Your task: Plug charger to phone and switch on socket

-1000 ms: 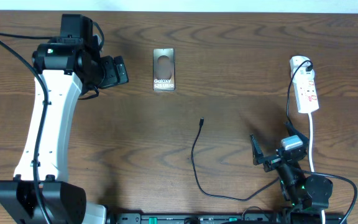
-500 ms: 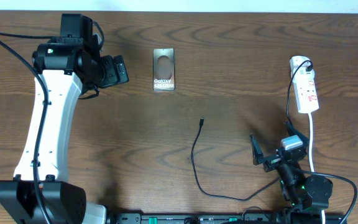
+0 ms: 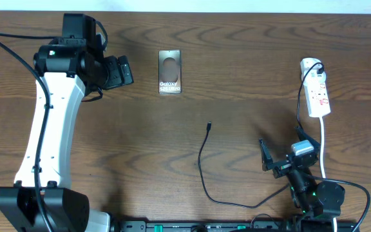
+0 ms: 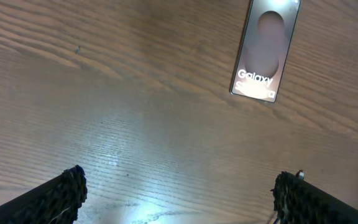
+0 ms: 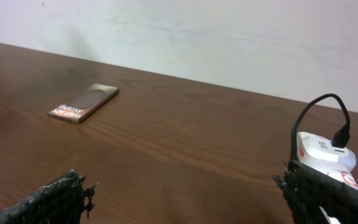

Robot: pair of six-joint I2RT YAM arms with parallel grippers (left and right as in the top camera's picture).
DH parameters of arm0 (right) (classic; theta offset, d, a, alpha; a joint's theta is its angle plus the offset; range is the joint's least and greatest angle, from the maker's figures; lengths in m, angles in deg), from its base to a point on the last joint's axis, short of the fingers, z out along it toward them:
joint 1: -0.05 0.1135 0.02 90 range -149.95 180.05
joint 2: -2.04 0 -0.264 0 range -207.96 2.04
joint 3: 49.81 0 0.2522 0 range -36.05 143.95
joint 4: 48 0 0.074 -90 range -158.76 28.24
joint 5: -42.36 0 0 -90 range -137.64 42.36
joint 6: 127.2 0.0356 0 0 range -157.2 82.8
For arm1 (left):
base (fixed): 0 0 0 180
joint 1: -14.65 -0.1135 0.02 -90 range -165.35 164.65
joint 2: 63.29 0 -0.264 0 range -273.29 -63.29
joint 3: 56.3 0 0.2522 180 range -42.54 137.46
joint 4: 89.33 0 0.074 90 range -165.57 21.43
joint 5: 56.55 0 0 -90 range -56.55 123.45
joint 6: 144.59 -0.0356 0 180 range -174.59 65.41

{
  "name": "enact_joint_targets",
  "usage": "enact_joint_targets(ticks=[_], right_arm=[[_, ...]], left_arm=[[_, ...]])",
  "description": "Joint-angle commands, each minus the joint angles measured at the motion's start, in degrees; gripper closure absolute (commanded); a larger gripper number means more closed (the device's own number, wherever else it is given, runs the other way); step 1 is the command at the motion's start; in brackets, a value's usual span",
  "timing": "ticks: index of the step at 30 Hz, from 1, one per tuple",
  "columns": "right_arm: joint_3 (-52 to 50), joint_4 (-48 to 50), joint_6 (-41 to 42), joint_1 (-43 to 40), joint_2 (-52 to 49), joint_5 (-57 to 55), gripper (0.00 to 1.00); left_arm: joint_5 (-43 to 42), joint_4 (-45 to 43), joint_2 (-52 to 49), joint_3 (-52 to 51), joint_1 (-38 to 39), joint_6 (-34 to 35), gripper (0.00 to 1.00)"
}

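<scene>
The phone (image 3: pixel 170 71) lies flat at the back middle of the table, "Galaxy" lettering up; it also shows in the left wrist view (image 4: pixel 265 51) and the right wrist view (image 5: pixel 83 103). The charger cable (image 3: pixel 201 169) curls over the table's middle, its connector tip (image 3: pixel 209 126) pointing toward the phone. The socket (image 3: pixel 317 90) is a white power strip at the back right, a black plug in its far end; it also shows in the right wrist view (image 5: pixel 323 154). My left gripper (image 3: pixel 122 72) is open and empty, left of the phone. My right gripper (image 3: pixel 287 154) is open and empty near the front right.
The socket's white cord (image 3: pixel 323 145) runs down the right side toward my right arm. The left arm's white link (image 3: pixel 47 129) stretches along the left side. A pale wall (image 5: pixel 229 37) stands behind the table's far edge.
</scene>
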Motion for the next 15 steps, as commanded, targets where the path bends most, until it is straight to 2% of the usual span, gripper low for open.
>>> enact_joint_targets(ticks=[1,15], right_arm=[[-0.1,-0.2,0.6,0.3,0.0,-0.3,0.01],[-0.1,-0.2,0.6,0.3,0.0,-0.3,0.01]], left_arm=[[0.7,0.0,-0.3,-0.7,0.0,-0.5,0.02],[0.7,0.0,-0.3,-0.7,0.0,-0.5,0.02]])
